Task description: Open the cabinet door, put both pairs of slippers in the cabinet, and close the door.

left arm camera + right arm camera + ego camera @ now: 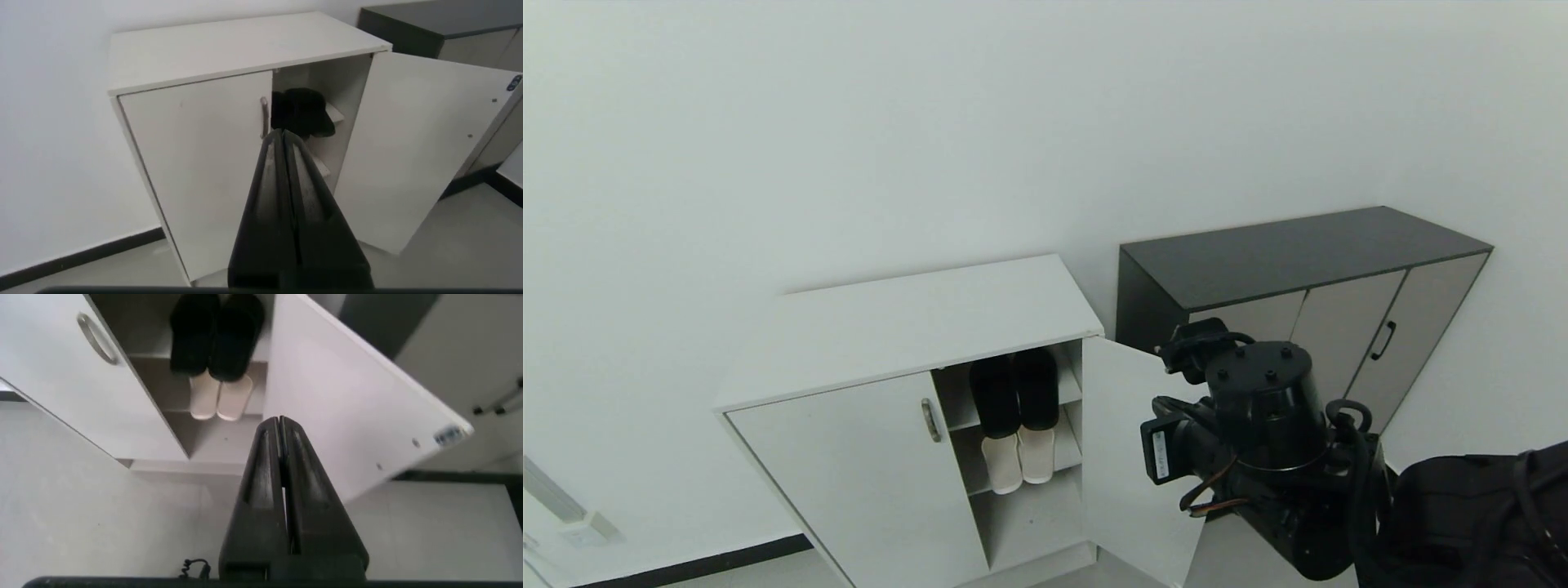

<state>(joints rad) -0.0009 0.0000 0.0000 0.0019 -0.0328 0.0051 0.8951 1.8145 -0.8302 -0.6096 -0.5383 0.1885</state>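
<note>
Inside cabinet [915, 327]; slippers [1013, 396] lie front-to-back

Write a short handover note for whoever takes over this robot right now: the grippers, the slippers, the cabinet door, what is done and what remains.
Left gripper: fingers shut, empty, held in front of the white two-door cabinet.
Right gripper: fingers shut, empty, facing the open compartment.
Pair of black slippers: on the upper shelf.
Pair of white slippers: on the shelf below.
Done: right-hand door stands open and both pairs are inside.
Left: close that door.
</note>
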